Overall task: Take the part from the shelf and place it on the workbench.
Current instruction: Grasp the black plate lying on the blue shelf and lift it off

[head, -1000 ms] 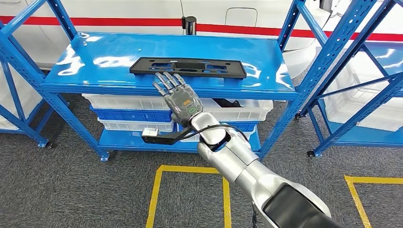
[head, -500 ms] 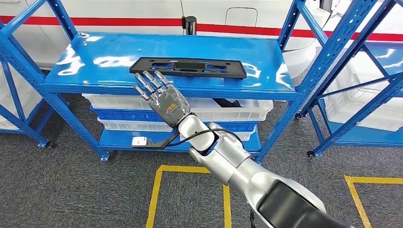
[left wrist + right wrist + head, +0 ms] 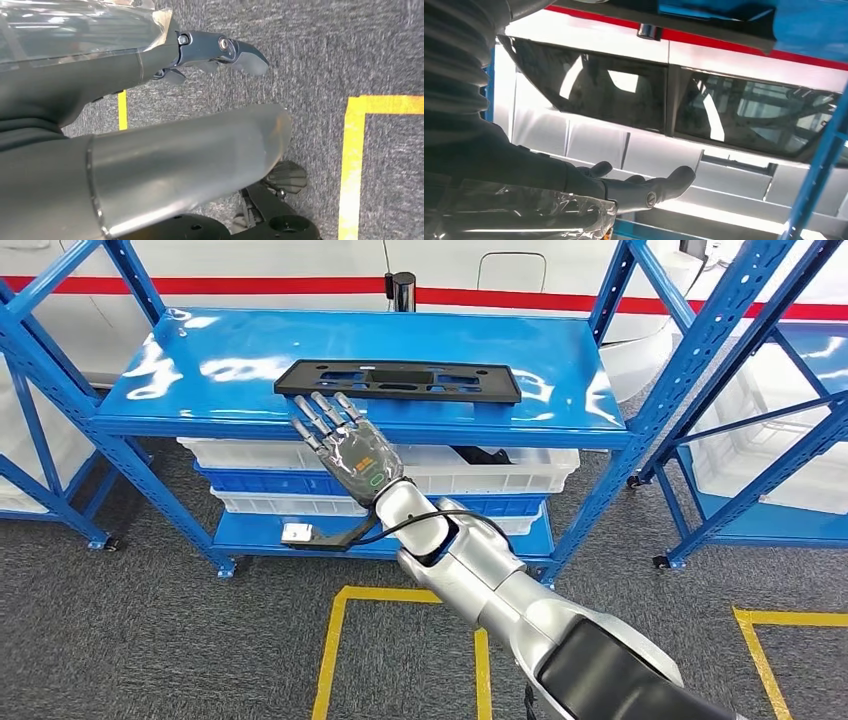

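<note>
Right hand (image 3: 352,446) was up in front of the blue shelf (image 3: 230,360), fingers (image 3: 322,412) spread and extended, grasping nothing. Fingertips sat at the front lip of the top deck, just below the near-left end of the part (image 3: 398,380); head view didn't settle whether they touched it, looked slightly apart. Hand was wrapped in clear film on the back.

Part was a long flat black panel with cut-outs, lying flat on the top deck, long side parallel to the front edge, roughly mid-deck. Not lifted.

Right wrist view: thumb (image 3: 664,186) and fingers out straight, nothing between them, pointing toward a white vehicle body with dark windows behind the rack and a red barrier belt.

Left hand (image 3: 200,55) hung low over grey carpet (image 3: 320,55) near a yellow floor line (image 3: 352,160); visible fingers were loosely extended with nothing in them.

Lower deck carried white bins (image 3: 250,455) and a blue bin (image 3: 270,481) stacked; a dark item (image 3: 480,454) lay in the upper white bin on the right. A second blue rack (image 3: 760,410) stood to the right with another white bin (image 3: 790,465).
</note>
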You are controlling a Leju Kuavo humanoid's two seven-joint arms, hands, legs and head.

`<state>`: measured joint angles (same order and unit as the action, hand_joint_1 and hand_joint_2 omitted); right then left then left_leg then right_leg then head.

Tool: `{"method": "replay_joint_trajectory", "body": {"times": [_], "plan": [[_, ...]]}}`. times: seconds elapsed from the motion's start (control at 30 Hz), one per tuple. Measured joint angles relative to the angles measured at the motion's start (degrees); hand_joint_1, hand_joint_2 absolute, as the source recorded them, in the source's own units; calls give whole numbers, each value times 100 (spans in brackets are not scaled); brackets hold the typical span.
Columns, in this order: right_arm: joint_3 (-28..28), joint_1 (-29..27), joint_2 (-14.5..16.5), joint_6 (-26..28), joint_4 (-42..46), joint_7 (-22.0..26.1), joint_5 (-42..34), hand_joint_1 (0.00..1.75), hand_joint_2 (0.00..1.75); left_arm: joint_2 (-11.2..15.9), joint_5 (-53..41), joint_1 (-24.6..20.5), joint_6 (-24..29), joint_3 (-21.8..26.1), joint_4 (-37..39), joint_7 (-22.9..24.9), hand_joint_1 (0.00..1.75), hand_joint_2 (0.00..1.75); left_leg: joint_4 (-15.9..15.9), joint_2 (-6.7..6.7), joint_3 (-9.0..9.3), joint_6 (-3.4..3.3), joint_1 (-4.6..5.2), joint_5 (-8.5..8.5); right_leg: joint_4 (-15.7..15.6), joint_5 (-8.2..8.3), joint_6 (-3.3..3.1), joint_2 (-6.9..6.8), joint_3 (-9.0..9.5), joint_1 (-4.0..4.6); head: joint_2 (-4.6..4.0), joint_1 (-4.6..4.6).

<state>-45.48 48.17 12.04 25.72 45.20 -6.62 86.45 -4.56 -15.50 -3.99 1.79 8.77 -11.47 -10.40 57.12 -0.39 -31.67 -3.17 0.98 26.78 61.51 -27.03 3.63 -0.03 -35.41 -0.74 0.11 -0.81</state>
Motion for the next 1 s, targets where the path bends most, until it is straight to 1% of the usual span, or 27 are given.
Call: {"method": "replay_joint_trajectory", "body": {"times": [0.03,0.07,0.1,0.17,0.2,0.23,0.3,0.33,0.37,0.4,0.43,0.47,0.5,0.53,0.57,0.6,0.67,0.7,0.73,0.77,0.8,0.83,0.87,0.9,0.93,0.97,1.0], "plan": [[15,42,16,-50,-58,-13,-1,0,175,-1,-8,-2,7,10,0,1,0,0,10,1,-9,26,10,12,-261,100,-44,1,112,13,0,2],[30,83,32,-105,-120,-23,-2,0,175,-3,-14,-3,10,22,0,3,0,0,16,4,-24,52,14,17,-384,141,-99,4,159,31,0,4],[49,115,45,-179,-183,-37,-4,0,175,-4,-23,-4,14,33,0,5,0,0,19,8,-36,81,16,18,-398,148,-155,10,165,45,0,6],[94,151,68,-351,-295,-73,-9,0,175,1,-46,-9,32,47,-1,9,0,0,43,15,-50,145,-7,50,-429,166,-245,19,180,16,0,7],[116,167,79,-425,-340,-94,-12,0,175,3,-56,-13,44,50,-2,9,0,0,147,16,-93,188,-17,122,-448,171,-288,20,199,-9,0,10],[133,183,93,-478,-378,-114,-15,0,175,4,-63,-16,55,52,-2,9,0,0,367,16,-194,235,-38,244,-466,174,-331,20,218,-35,0,16],[166,209,116,-547,-467,-162,-18,0,175,-3,-73,-18,65,58,-1,8,0,0,1101,18,-579,329,-101,557,-468,164,-382,17,229,-39,0,25],[185,211,120,-573,-515,-187,-19,0,175,-4,-83,-16,67,60,0,8,0,0,1444,19,-785,368,-137,657,-467,162,-392,17,231,-40,0,25],[204,208,119,-589,-558,-212,-20,0,175,-4,-96,-15,69,61,0,8,0,0,1632,21,-924,397,-169,662,-467,159,-394,18,232,-42,0,25],[223,205,116,-599,-592,-232,-20,0,175,-3,-110,-14,72,61,0,8,0,0,1600,23,-954,418,-199,556,-466,158,-394,22,237,-47,0,25],[239,205,114,-603,-618,-246,-20,0,175,1,-124,-15,75,60,0,8,0,0,1358,25,-873,432,-227,362,-465,153,-387,28,245,-55,0,25],[252,207,114,-603,-636,-255,-20,0,175,3,-133,-17,77,60,0,8,0,0,965,27,-703,442,-251,125,-465,146,-375,35,255,-61,0,25],[263,211,114,-603,-650,-260,-20,0,175,4,-137,-22,79,59,0,8,0,0,559,28,-514,447,-258,-52,-459,134,-353,42,260,-49,0,26],[272,214,113,-603,-662,-262,-20,0,175,3,-140,-29,79,58,0,8,0,0,254,23,-373,436,-257,-163,-458,125,-324,49,258,-35,0,22],[280,215,112,-603,-674,-263,-20,0,175,1,-143,-34,79,58,0,8,0,0,80,19,-295,415,-246,-202,-457,120,-292,53,251,-21,0,19],[289,216,110,-603,-687,-264,-21,0,175,-1,-148,-39,79,58,0,9,0,0,34,13,-281,383,-226,-184,-463,120,-257,54,243,-11,0,14],[313,215,108,-606,-707,-264,-22,0,175,-4,-157,-43,79,58,0,11,0,0,15,12,-275,293,-210,-201,-466,111,-182,53,234,-15,0,5],[329,217,106,-607,-713,-265,-22,0,175,-7,-164,-46,79,58,-1,13,0,0,-8,14,-259,244,-208,-214,-387,65,-161,47,192,-16,0,3],[343,221,103,-608,-717,-268,-22,0,175,-8,-170,-50,79,59,-1,14,0,0,-31,19,-242,197,-208,-228,-196,-29,-160,42,93,-14,0,-2],[354,220,96,-608,-724,-273,-22,0,175,-10,-176,-55,79,60,-1,16,0,0,-43,22,-233,162,-205,-233,128,-168,-181,37,-76,-18,0,-8],[358,213,84,-608,-732,-283,-21,0,175,-10,-183,-59,79,60,-1,17,0,0,-43,21,-232,136,-192,-229,542,-324,-205,35,-297,-17,0,-11],[359,197,66,-608,-743,-295,-20,0,175,-10,-188,-61,79,60,0,19,0,0,-42,20,-231,121,-180,-224,939,-448,-216,36,-516,-14,0,-14],[358,175,46,-609,-754,-309,-19,0,175,-14,-194,-61,79,59,0,19,0,0,-41,16,-228,113,-170,-218,1201,-504,-207,36,-671,-10,0,-14],[358,157,26,-610,-763,-327,-17,0,175,-19,-203,-61,79,58,0,17,0,0,-40,9,-222,109,-161,-212,1232,-464,-178,36,-713,-6,0,-14],[359,146,10,-610,-768,-346,-16,0,175,-24,-212,-62,80,58,0,14,0,0,-38,2,-213,111,-156,-206,1012,-335,-139,35,-627,-2,0,-14],[363,143,1,-611,-771,-373,-15,0,175,-30,-222,-65,81,58,0,10,0,0,-35,-4,-202,119,-152,-197,616,-161,-104,34,-448,-1,0,-14],[370,147,-6,-614,-771,-406,-14,0,175,-33,-232,-68,84,59,0,6,0,0,-26,-9,-195,136,-140,-183,174,8,-88,30,-235,4,0,-15]]}}
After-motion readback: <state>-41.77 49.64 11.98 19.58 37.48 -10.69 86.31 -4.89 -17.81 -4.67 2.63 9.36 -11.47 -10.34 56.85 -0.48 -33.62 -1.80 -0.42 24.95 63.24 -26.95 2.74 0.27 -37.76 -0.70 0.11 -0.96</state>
